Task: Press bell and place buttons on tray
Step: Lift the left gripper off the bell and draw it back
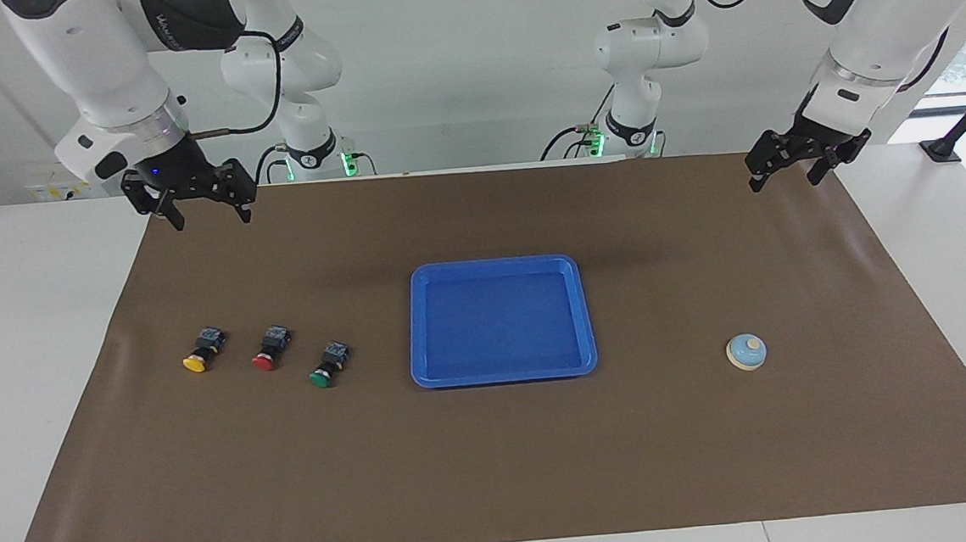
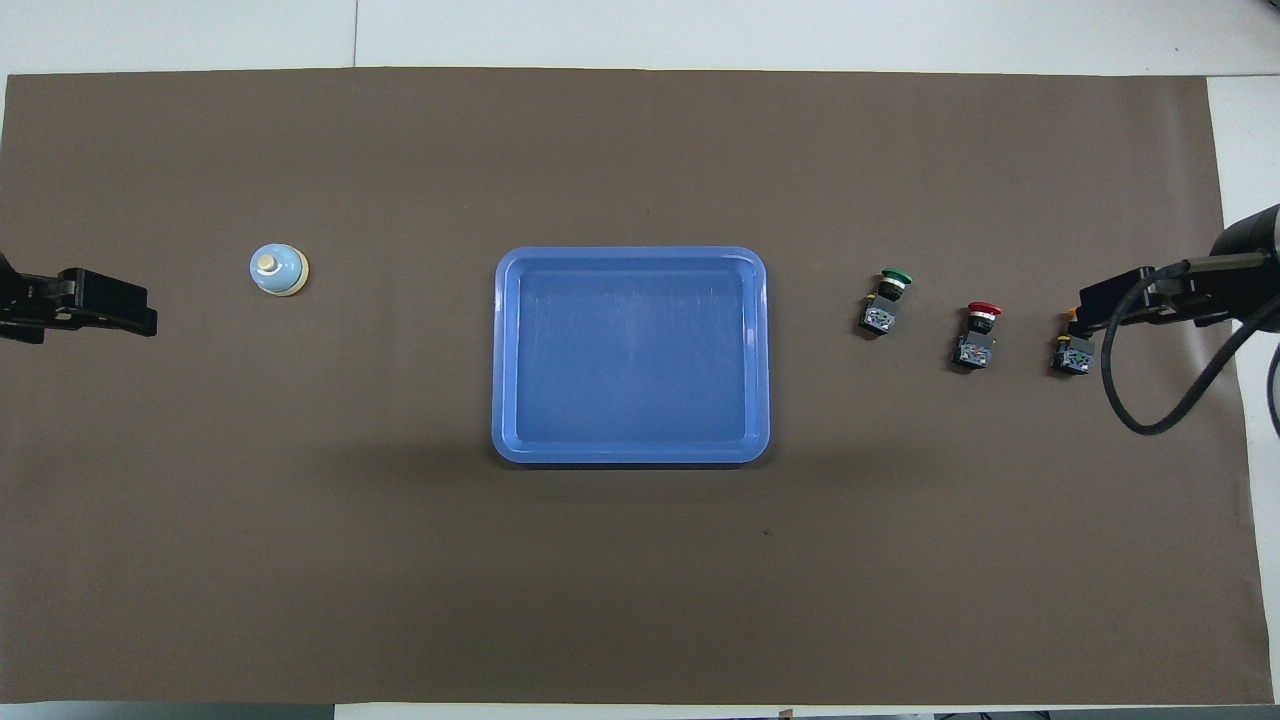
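Note:
The light blue bell (image 1: 746, 352) (image 2: 278, 270) stands alone on the brown mat toward the left arm's end. My left gripper (image 1: 785, 182) (image 2: 120, 305) hangs open and empty over the mat's edge by the robots, well apart from the bell. The blue tray (image 1: 497, 263) (image 2: 630, 253) lies mid-mat with nothing in it. The green (image 1: 322, 371) (image 2: 885, 300), red (image 1: 266, 357) (image 2: 978, 335) and yellow (image 1: 196, 359) (image 2: 1072, 355) buttons lie in a row toward the right arm's end. My right gripper (image 1: 214, 222) (image 2: 1100, 300) waits open above the mat; from overhead it covers the yellow button's cap.
A brown mat (image 1: 497, 474) covers most of the white table (image 1: 28, 337). Both arms' bases stand at the table's edge by the robots.

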Robot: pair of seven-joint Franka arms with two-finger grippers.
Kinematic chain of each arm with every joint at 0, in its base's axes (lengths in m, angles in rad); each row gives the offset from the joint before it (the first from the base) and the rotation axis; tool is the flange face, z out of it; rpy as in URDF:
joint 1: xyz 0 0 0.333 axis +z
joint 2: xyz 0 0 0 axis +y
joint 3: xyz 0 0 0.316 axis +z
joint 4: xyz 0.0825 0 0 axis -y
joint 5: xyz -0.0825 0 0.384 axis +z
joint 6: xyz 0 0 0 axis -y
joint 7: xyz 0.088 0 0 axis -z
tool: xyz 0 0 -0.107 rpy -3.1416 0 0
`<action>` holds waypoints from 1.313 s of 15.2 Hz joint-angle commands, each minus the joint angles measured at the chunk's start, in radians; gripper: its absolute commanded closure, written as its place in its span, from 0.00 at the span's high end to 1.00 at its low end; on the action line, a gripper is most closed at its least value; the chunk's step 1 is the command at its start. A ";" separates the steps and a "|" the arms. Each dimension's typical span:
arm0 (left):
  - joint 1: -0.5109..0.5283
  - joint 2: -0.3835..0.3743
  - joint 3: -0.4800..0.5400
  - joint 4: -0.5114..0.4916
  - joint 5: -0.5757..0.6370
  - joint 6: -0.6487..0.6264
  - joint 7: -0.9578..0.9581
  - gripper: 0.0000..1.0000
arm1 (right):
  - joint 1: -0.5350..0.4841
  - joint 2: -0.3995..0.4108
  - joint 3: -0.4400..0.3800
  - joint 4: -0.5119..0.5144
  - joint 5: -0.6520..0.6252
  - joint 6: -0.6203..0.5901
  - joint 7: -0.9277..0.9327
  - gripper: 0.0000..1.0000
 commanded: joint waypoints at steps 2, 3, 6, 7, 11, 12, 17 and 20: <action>-0.011 -0.015 0.006 -0.011 0.011 -0.047 -0.002 1.00 | -0.020 -0.017 0.011 -0.014 0.005 -0.013 -0.023 1.00; -0.011 -0.015 0.006 -0.012 0.009 -0.052 -0.002 1.00 | -0.020 -0.017 0.011 -0.014 0.005 -0.015 -0.019 1.00; -0.011 -0.018 0.006 -0.019 0.009 -0.052 0.002 1.00 | -0.023 -0.017 0.009 -0.014 0.005 -0.012 -0.022 1.00; -0.011 -0.018 0.006 -0.020 0.009 -0.050 0.002 1.00 | -0.023 -0.017 0.011 -0.014 0.005 -0.006 -0.022 1.00; -0.010 -0.024 0.009 -0.026 0.011 -0.044 -0.004 1.00 | -0.009 -0.017 0.011 -0.015 0.017 0.004 -0.016 1.00; -0.008 -0.024 0.009 -0.022 0.011 -0.038 -0.005 1.00 | -0.006 -0.018 0.011 -0.017 0.016 0.007 -0.011 1.00; -0.001 -0.024 0.009 -0.023 0.011 -0.041 -0.007 1.00 | 0.000 -0.041 0.023 -0.113 0.017 0.154 0.072 1.00; -0.001 -0.024 0.009 -0.023 0.011 -0.041 -0.007 1.00 | 0.031 -0.023 0.023 -0.164 0.017 0.223 0.162 1.00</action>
